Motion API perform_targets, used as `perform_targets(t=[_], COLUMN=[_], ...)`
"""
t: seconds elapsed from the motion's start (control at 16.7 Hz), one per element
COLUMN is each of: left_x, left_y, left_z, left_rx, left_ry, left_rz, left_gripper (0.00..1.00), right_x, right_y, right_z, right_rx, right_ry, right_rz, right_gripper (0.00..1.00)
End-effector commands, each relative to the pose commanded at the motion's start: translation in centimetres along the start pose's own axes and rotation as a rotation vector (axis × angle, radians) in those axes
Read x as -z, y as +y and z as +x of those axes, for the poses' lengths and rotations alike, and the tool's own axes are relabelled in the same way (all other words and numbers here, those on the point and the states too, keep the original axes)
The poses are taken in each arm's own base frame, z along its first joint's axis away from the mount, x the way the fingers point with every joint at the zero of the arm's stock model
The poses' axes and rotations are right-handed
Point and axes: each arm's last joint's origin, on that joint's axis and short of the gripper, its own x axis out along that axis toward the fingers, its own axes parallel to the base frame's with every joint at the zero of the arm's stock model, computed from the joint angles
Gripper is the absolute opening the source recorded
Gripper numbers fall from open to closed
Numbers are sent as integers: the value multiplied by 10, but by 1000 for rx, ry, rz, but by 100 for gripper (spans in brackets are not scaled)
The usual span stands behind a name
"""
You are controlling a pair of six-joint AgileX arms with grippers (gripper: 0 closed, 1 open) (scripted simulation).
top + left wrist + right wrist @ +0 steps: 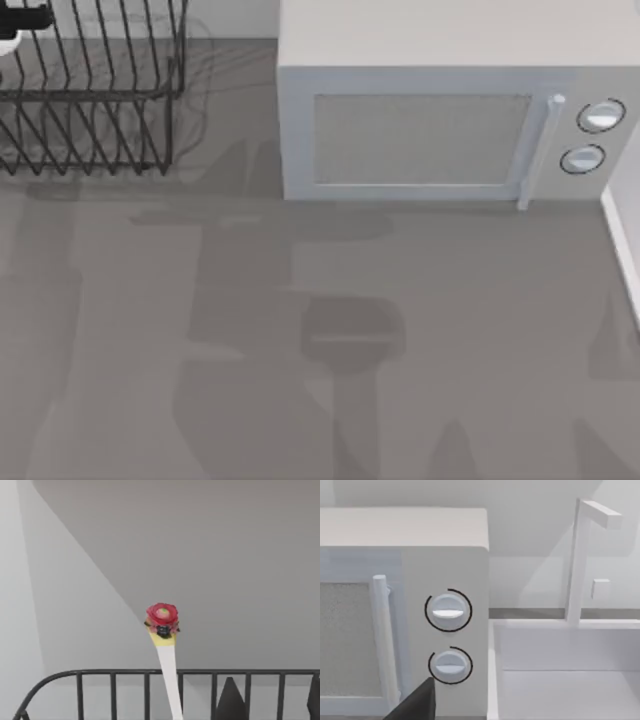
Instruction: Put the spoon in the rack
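Black wire tines of the rack fill the tabletop's far left corner, with the grey microwave along the far edge beside it. My left gripper hangs over the rack's far left end; I cannot tell how its fingers are set. From my left wrist, the white spoon stands nearly upright, its red-and-yellow knob topmost, its handle crossing the rack's rail. My right wrist faces the microwave's two dials.
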Motion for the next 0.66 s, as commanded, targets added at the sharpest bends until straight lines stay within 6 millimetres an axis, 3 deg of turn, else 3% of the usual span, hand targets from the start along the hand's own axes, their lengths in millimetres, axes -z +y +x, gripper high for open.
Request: perform_targets(t=[0.3,0.66], left_x=[0,0], left_y=[0,0], left_z=[0,0], left_rx=[0,0], left_ry=[0,0], left_rz=[0,0], left_gripper=[98,100], right_x=[0,0], right_y=[0,0], right_z=[0,0], right_rx=[0,0], right_ry=[0,0], right_rz=[0,0], right_gripper=[100,100])
